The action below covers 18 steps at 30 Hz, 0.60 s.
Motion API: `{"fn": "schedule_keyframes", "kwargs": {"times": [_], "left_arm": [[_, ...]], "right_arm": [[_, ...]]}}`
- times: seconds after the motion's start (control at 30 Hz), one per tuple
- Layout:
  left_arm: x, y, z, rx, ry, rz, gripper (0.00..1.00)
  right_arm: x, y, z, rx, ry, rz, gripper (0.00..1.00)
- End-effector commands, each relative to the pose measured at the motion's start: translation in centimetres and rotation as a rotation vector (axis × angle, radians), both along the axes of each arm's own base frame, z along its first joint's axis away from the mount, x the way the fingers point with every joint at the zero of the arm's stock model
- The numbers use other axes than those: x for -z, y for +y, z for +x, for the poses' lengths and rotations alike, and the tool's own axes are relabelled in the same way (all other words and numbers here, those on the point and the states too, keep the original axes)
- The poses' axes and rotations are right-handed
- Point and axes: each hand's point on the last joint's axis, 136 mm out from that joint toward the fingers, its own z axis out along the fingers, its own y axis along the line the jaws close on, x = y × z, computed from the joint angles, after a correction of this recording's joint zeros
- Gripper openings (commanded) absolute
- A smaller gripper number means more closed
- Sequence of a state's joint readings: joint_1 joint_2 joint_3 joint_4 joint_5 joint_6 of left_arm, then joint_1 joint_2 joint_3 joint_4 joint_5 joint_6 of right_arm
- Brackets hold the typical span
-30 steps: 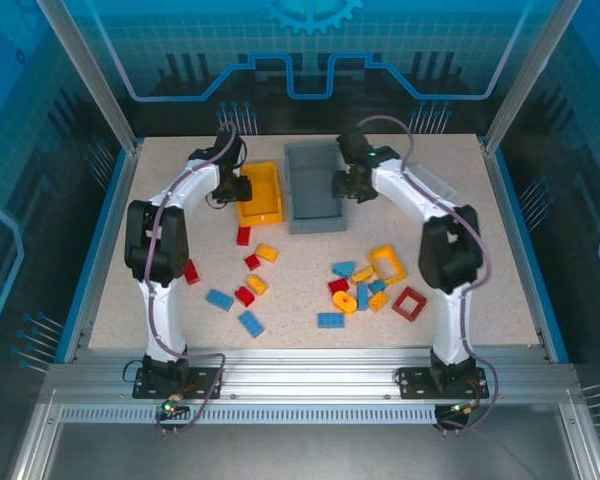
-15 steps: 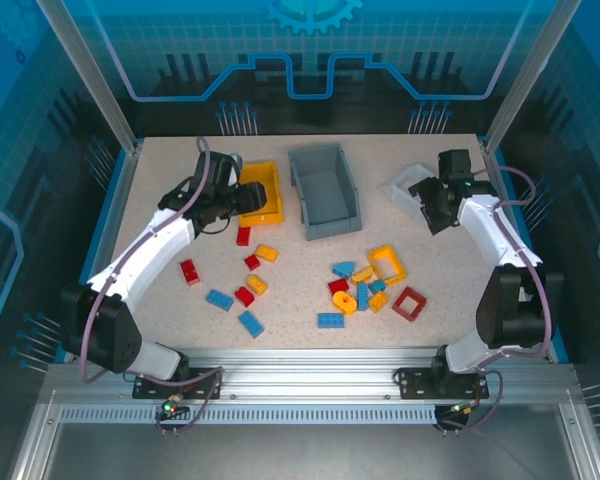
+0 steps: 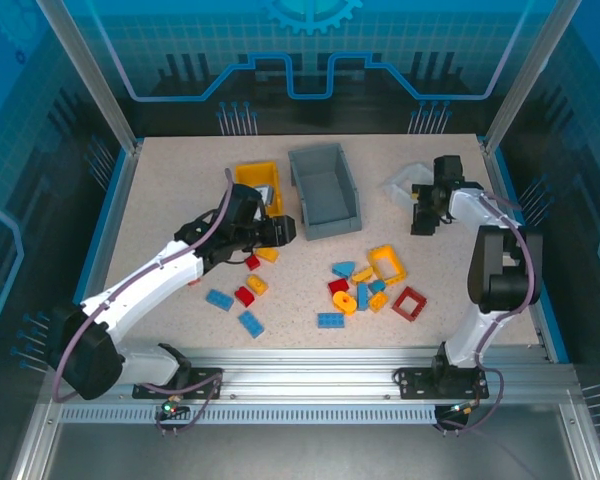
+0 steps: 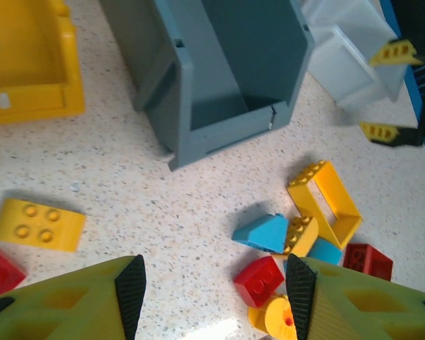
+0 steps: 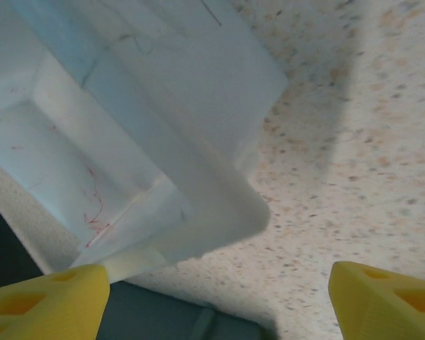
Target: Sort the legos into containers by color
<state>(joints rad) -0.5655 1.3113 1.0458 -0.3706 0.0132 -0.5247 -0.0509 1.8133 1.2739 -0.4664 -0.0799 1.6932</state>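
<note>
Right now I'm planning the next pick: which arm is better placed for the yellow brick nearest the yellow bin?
Left. The left gripper, jaws open, hangs beside that yellow brick; the right gripper is far off at the white bin.

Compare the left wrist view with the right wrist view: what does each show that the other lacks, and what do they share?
The left wrist view adds the yellow bin, loose bricks such as a yellow frame and a red brick, and the open left gripper. The right wrist view adds faint red scratches inside the white bin. Both show the white bin, the grey bin, the speckled table and the open right gripper.
</note>
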Motion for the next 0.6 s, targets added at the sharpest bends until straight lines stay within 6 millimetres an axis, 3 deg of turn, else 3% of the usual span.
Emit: {"fn": "schedule_keyframes", "kwargs": {"times": [0.0,0.23,0.4,0.57], "left_arm": [[0.0,-0.5,-0.8,0.008,-0.012,0.005,0.58],[0.0,-1.8,-1.6,0.045,-0.017,0.01,0.58],[-0.5,-2.2,-1.6,0.053,-0.03,0.007,0.58],[-1.0,-2.4,-1.7,0.055,-0.044,0.0,0.58]], "right_arm": [[-0.6,-0.7,2.4,0.052,-0.037,0.034,0.81],[-0.3,-0.6,3.9,0.015,-0.041,0.028,0.7],[-1.8,-1.3,4.2,0.018,-0.062,-0.031,0.74],[-0.3,-1.5,4.3,0.019,0.001,0.003,0.67]]}}
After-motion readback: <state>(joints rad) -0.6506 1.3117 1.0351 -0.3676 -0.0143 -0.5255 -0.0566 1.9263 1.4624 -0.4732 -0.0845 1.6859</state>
